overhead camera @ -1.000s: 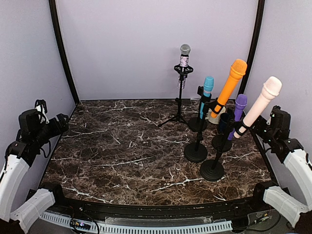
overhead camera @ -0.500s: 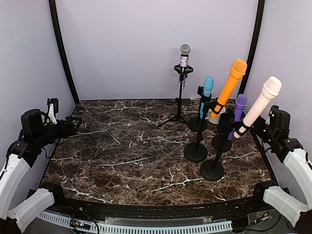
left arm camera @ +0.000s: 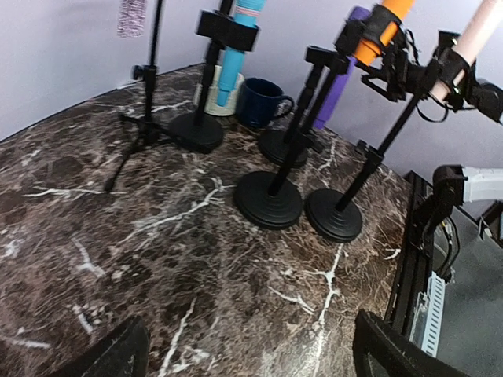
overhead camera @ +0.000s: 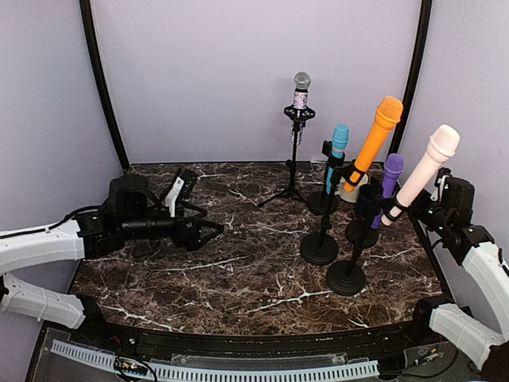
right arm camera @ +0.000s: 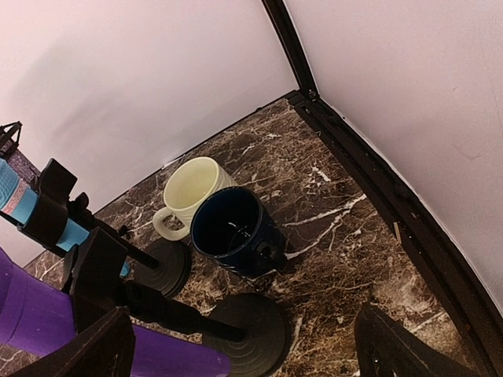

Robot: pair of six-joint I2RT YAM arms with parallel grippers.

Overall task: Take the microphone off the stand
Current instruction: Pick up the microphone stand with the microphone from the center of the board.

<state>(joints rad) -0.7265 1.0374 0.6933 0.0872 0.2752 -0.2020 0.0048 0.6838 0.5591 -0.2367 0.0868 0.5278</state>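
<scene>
Several microphones stand in black stands at the right: a grey one (overhead camera: pixel 301 89) on a tripod at the back, then blue (overhead camera: pixel 338 147), orange (overhead camera: pixel 375 137), purple (overhead camera: pixel 389 181) and cream (overhead camera: pixel 425 167). My left gripper (overhead camera: pixel 208 225) is open over the middle-left of the table, pointing at the stands and touching nothing. In the left wrist view its fingers (left arm camera: pixel 110 353) frame bare marble, with the round stand bases (left arm camera: pixel 269 200) ahead. My right gripper (overhead camera: pixel 429 208) is open beside the cream microphone. In the right wrist view the purple microphone (right arm camera: pixel 94 342) lies below it.
A cream mug (right arm camera: pixel 192 188) and a dark blue mug (right arm camera: pixel 236 228) sit between the stand bases at the back right. A black frame post (overhead camera: pixel 413 72) and the side wall run close behind my right arm. The tripod legs (overhead camera: pixel 285 193) spread over the back of the table.
My left arm has swung from the left wall out over the table toward the stands. The right arm and the microphones have not moved.
</scene>
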